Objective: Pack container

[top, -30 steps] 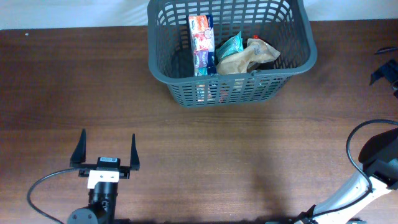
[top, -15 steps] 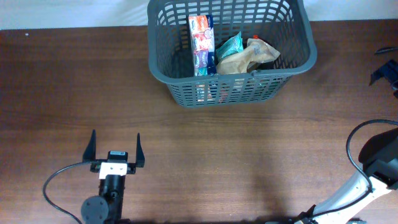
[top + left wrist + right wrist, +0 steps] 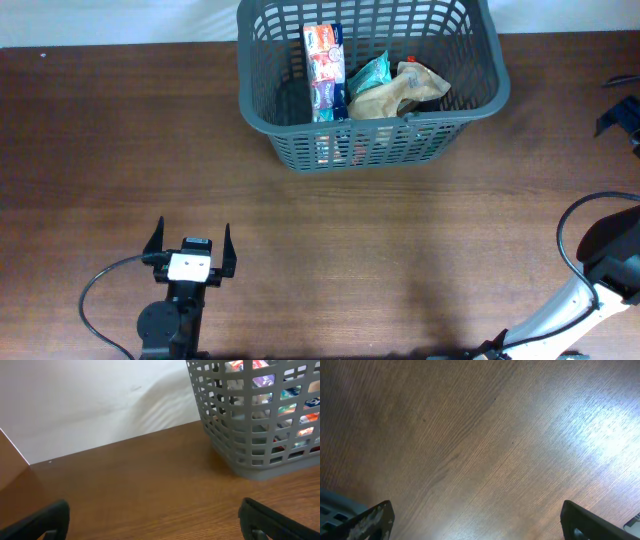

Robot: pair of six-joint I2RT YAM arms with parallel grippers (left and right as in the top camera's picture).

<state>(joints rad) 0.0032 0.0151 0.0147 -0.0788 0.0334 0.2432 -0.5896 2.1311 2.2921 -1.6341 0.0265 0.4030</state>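
A dark grey slotted container (image 3: 372, 146) stands on the wooden table (image 3: 100, 130) at its far edge, a little right of centre, with a white backdrop (image 3: 100, 20) beyond it. Inside, a tall colourful packet (image 3: 324, 70) stands on edge against a teal pouch (image 3: 372, 72) and a crumpled tan bag (image 3: 392, 94), all three towards the near wall. Seen through the lattice from the left wrist camera, their printed wrappers show only as patches of colour.

The left gripper (image 3: 192, 231) sits low at the near edge of the table, well apart from the container and to its left, pointing towards the far side. Its jaws are spread wide with nothing between them (the wrist view shows bare wood and the basket's corner ahead). A black cable (image 3: 95, 300) loops out from the arm beside it.

The right gripper (image 3: 475, 520) hangs over bare, glossy wood at the table's right side. Its jaws are likewise wide apart and hold nothing. A sliver of something grey shows at the lower left of that view, too little to identify.
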